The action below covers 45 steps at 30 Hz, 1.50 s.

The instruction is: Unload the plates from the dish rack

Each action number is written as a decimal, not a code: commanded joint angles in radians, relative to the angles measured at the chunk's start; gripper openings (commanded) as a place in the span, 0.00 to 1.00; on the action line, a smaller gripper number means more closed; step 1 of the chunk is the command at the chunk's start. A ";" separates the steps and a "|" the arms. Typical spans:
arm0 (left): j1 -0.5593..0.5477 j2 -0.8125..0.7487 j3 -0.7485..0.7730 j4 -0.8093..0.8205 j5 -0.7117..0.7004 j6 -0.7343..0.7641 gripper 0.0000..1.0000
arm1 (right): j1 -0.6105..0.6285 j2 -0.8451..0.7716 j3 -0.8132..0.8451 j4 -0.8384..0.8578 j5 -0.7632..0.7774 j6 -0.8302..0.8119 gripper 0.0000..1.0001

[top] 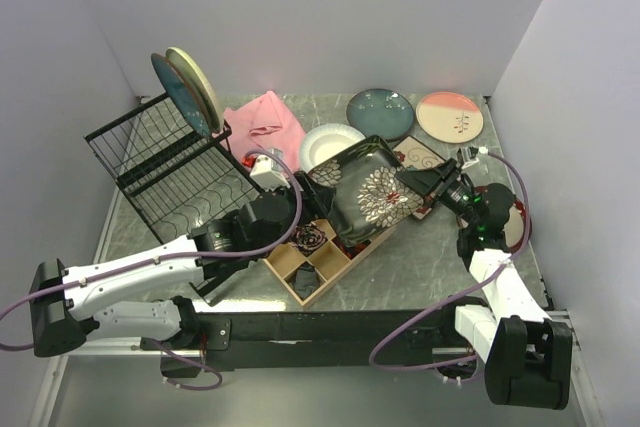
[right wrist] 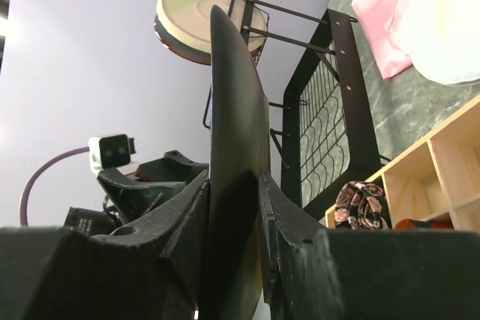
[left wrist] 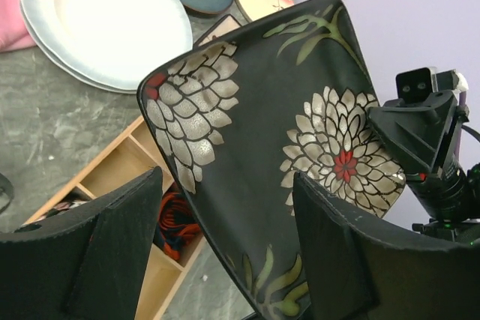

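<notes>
The square black floral plate [top: 370, 192] [left wrist: 285, 133] hangs tilted over the wooden tray, seen edge-on in the right wrist view [right wrist: 236, 110]. My right gripper [top: 422, 185] [right wrist: 234, 177] is shut on its right edge. At the plate's left side my left gripper [top: 305, 192] [left wrist: 225, 177] is open; the plate's lower edge runs between the wide-spread fingers, apart from the left pad [left wrist: 127, 237]. The black wire dish rack [top: 165, 162] [right wrist: 330, 110] at the back left holds a teal plate [top: 180, 92] and a cream-green plate [top: 197, 82] [right wrist: 202, 13] upright.
On the table lie a white plate [top: 330, 142] [left wrist: 105, 20], a dark teal plate [top: 380, 112], a pink-cream plate [top: 450, 115] and a square cream floral plate [top: 422, 152]. A pink cloth [top: 265, 127] lies by the rack. The wooden compartment tray [top: 320, 257] [left wrist: 127, 162] sits front centre.
</notes>
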 commanded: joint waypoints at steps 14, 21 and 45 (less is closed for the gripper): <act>0.004 0.009 -0.088 0.229 0.038 -0.071 0.56 | -0.010 -0.054 0.079 0.156 0.016 0.091 0.00; 0.004 0.032 -0.147 0.319 0.048 -0.096 0.59 | -0.011 -0.042 0.070 0.164 0.008 0.092 0.00; 0.012 -0.032 -0.237 0.554 0.096 -0.106 0.01 | -0.011 -0.134 0.100 -0.517 0.211 -0.398 0.45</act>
